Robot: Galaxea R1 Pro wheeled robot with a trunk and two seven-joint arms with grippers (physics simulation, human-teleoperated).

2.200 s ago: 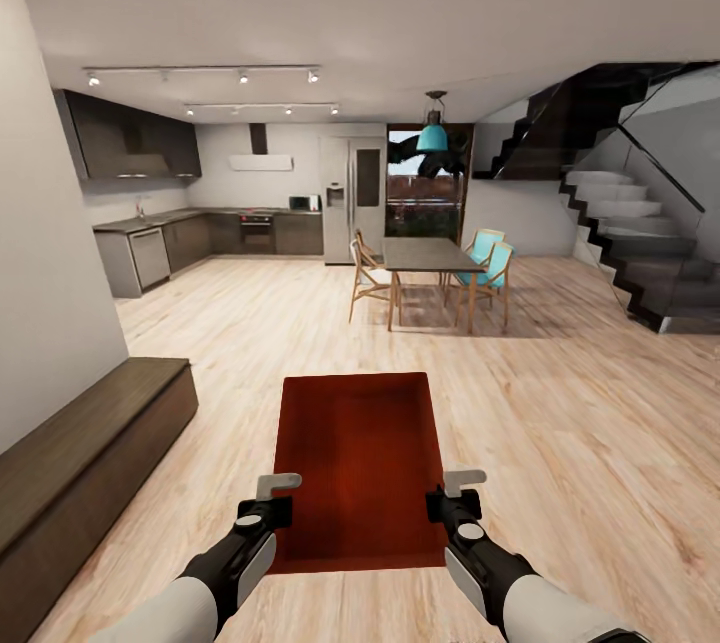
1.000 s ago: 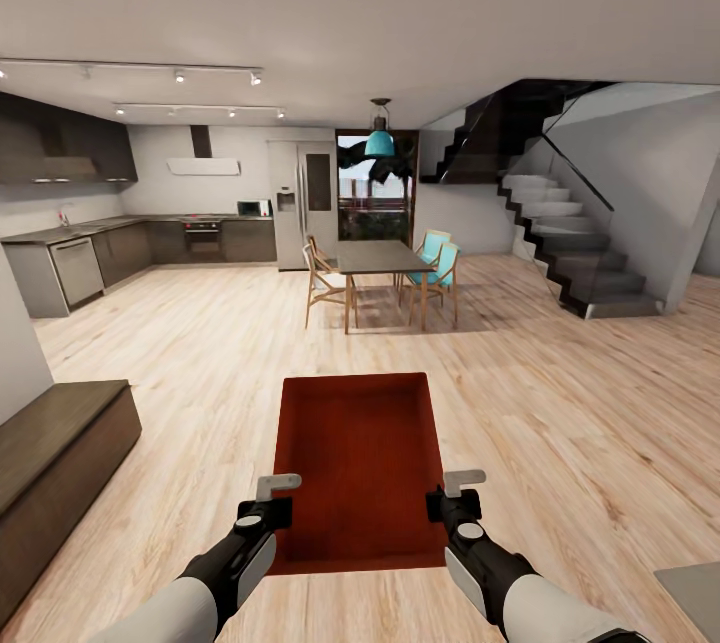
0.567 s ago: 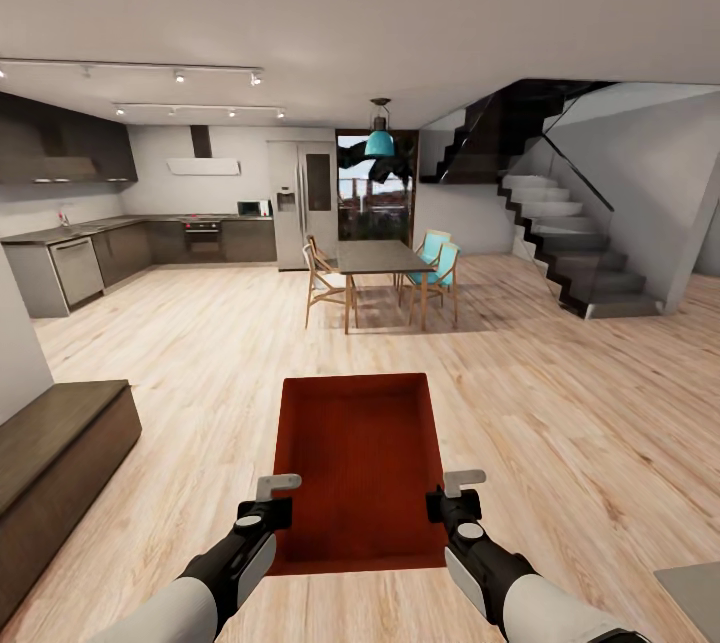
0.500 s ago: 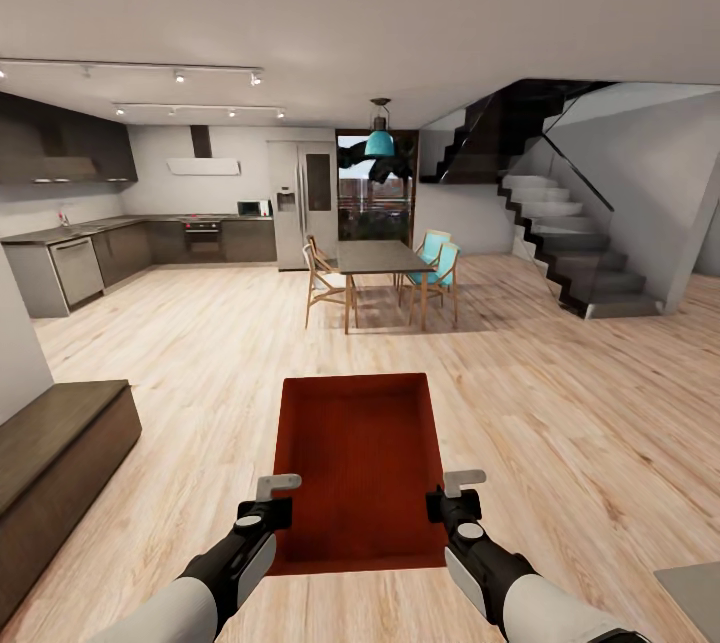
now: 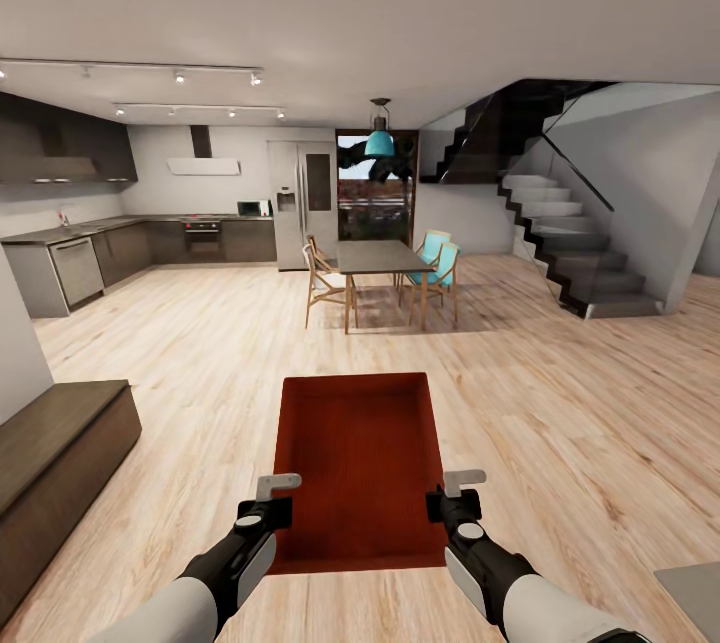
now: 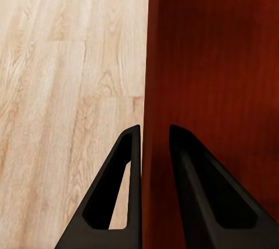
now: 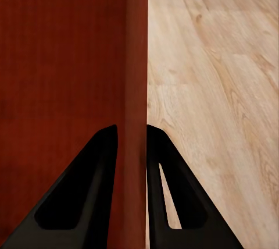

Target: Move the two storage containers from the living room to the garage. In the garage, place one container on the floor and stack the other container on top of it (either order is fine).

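In the head view, the storage container (image 5: 360, 468) is hanging at six o'clock above the wood floor (image 5: 560, 403), carried between both arms. In the wrist views, the left gripper (image 6: 154, 138) and right gripper (image 7: 132, 135) are each clamping one thin side wall, so uneven arm motion could be twisting it loose.
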